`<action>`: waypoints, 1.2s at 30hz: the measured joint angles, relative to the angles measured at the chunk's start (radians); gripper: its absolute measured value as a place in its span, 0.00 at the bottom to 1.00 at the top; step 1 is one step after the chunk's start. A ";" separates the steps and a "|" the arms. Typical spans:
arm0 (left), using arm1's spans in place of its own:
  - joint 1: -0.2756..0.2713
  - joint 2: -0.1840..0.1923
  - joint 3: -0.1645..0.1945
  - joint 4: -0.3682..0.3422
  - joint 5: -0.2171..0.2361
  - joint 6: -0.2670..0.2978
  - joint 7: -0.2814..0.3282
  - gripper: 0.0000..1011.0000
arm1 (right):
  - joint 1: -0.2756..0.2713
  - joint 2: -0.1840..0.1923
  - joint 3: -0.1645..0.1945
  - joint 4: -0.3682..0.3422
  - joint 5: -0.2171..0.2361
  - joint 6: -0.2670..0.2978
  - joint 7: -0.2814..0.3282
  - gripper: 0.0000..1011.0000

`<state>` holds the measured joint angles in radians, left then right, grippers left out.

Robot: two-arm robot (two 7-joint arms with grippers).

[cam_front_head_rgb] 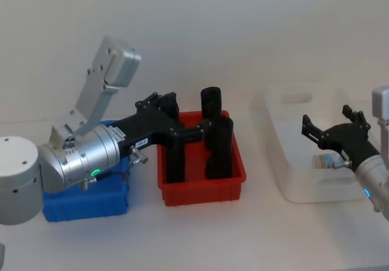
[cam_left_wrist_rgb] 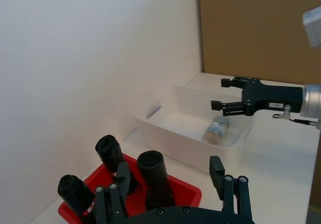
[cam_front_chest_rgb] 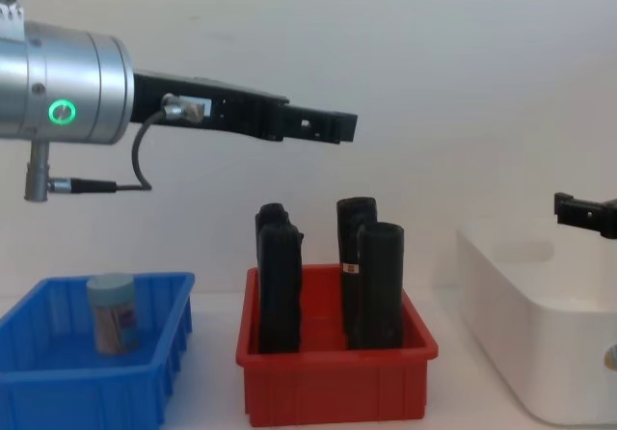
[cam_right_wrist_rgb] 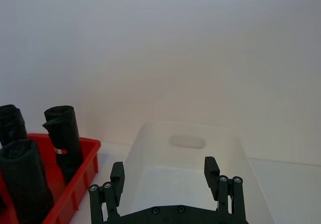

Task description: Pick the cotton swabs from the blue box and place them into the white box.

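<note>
Left hand spread, empty, over the red bin; right hand spread above the white box.
Cotton swabs in the blue box look light, stiff, slick: pinch mid-body.

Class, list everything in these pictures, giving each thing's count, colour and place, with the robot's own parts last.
blue box: one, blue, on the table at the robot's left
red bin: one, red, in the middle
white box: one, white, at the robot's right
cotton swab tubs: two, clear with pale lids; one upright in the blue box, one on its side in the white box
black rolls: four, black, upright in the red bin
left pincer: one, black, open, raised over the red bin
right pincer: one, black, open, over the white box
</note>
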<state>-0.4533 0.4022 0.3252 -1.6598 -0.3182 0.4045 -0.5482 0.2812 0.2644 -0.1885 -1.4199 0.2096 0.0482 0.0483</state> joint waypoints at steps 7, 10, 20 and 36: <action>0.040 -0.004 0.024 0.006 0.022 -0.073 0.100 0.99 | -0.065 0.016 -0.009 -0.077 0.018 -0.004 0.004 0.99; 0.052 -0.005 0.031 0.009 0.028 -0.094 0.129 0.99 | -0.095 0.024 -0.012 -0.111 0.025 -0.005 0.006 0.99; 0.108 -0.011 0.065 0.018 0.059 -0.196 0.269 0.99 | -0.187 0.047 -0.024 -0.221 0.050 -0.009 0.012 0.99; 0.189 -0.018 0.113 0.030 0.103 -0.341 0.469 0.99 | -0.294 0.073 -0.038 -0.344 0.078 -0.014 0.018 0.99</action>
<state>-0.2641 0.3841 0.4380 -1.6298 -0.2148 0.0633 -0.0797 -0.0125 0.3376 -0.2264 -1.7641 0.2876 0.0337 0.0664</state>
